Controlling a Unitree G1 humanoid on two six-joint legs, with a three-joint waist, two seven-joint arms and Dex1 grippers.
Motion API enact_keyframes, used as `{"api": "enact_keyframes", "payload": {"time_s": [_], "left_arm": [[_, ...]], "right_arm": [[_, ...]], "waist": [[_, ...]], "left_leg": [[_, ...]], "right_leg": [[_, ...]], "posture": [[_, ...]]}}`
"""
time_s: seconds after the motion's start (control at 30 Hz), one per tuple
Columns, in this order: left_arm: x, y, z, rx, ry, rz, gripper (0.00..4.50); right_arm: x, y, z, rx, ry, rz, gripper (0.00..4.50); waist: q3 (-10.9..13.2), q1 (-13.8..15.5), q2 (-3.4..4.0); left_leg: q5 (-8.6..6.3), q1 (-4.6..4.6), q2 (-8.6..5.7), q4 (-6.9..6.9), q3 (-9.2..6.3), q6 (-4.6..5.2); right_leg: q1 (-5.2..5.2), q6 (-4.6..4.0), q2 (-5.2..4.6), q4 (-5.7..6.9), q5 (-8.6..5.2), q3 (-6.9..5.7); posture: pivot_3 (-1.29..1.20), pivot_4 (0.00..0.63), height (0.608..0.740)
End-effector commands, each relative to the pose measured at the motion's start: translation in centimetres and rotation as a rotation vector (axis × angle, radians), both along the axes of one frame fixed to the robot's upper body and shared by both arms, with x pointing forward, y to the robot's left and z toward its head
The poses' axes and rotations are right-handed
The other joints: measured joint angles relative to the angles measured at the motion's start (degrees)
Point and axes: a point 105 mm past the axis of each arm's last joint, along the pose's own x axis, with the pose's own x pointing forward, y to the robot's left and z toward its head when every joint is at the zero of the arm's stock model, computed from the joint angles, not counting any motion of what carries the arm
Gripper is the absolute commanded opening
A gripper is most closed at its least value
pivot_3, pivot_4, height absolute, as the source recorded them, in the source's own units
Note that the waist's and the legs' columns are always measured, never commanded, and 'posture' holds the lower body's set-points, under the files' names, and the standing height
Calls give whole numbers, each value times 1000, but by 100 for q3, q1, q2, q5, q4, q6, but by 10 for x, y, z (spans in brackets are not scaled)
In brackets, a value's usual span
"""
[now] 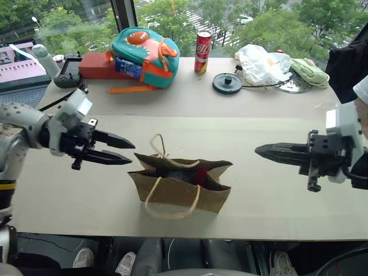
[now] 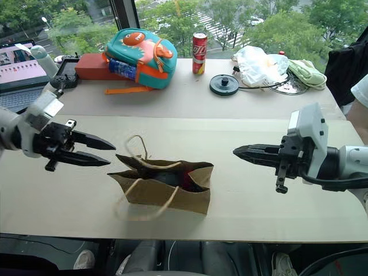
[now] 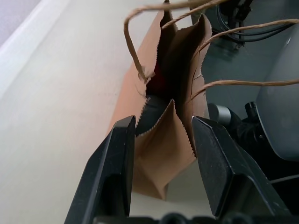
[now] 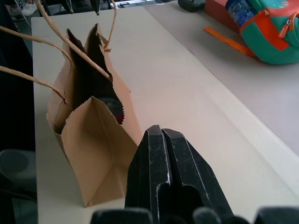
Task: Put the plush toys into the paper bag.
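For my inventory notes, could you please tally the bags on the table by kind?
Paper bag: 1
Backpack: 1
White plastic bag: 1
Total: 3

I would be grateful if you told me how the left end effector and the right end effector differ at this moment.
The left end effector has its fingers spread apart; the right end effector has its fingers pressed together. The left one sits just beside the paper bag's end; the right one sits farther from the bag's other end. Both are empty, hover above the table and point inward toward the bag.
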Motion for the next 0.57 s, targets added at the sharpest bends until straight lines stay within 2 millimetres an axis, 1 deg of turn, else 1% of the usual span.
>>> {"api": "enact_keyframes", "payload": {"time_s": [0.03, 0.1, 0.3, 0.57], "left_arm": [[-4, 10, 1, 16, 3, 26, 2080], [-3, 12, -2, 13, -3, 34, 2080], [0, 8, 4, -47, 1, 47, 2080], [2, 7, 6, -55, -12, 48, 2080]], "right_arm": [[-4, 5, 8, 3, -50, 38, 0], [-4, 6, 8, 4, -47, 44, 0], [-4, 6, 8, -1, -45, 53, 0], [-3, 8, 9, 4, -49, 59, 0]], "waist": [[1, 1, 1], [2, 13, 0], [2, 42, -1], [2, 31, -1]], "left_leg": [[0, 1, 0, -1, 1, 0], [0, 3, 0, 0, 0, 0], [0, -2, -2, 3, 1, 0], [0, -1, -1, 2, 1, 0]], "right_leg": [[0, 0, 0, 0, 0, 1], [1, -1, 0, 1, 0, 0], [1, -2, -2, 0, 0, -1], [-1, -3, -1, 2, 0, -1]], "posture": [[0, 150, 739], [0, 150, 739], [0, 150, 739], [0, 150, 739]]}}
